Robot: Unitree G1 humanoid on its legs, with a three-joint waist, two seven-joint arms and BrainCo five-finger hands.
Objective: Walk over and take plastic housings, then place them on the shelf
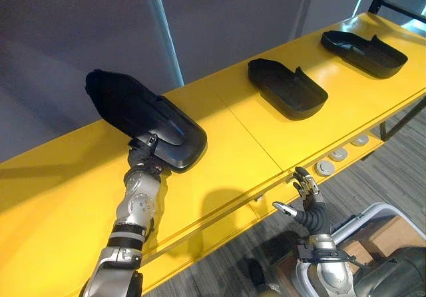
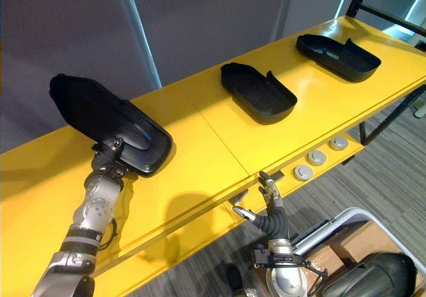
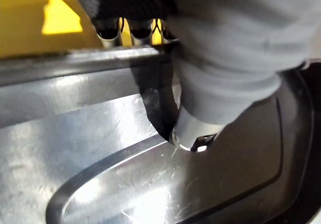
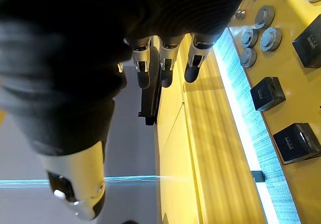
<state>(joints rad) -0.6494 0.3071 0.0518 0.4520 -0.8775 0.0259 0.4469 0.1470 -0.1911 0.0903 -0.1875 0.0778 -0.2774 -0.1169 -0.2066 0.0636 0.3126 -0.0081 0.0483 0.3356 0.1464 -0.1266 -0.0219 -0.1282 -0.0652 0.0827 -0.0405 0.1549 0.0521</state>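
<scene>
The left hand (image 1: 144, 154) clasped a black moulded plastic housing (image 1: 143, 114) tilted on the yellow shelf (image 1: 226, 144), seemingly awaiting release. A second housing (image 1: 287, 87) and a third housing (image 1: 363, 52) lay toward two o'clock. The right hand (image 1: 310, 204) hung slack and empty.

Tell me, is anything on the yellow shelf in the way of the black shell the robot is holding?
Nothing visible does. The left hand grips the tilted housing over bare shelf; the middle housing and the far housing lie apart, further right.
</scene>
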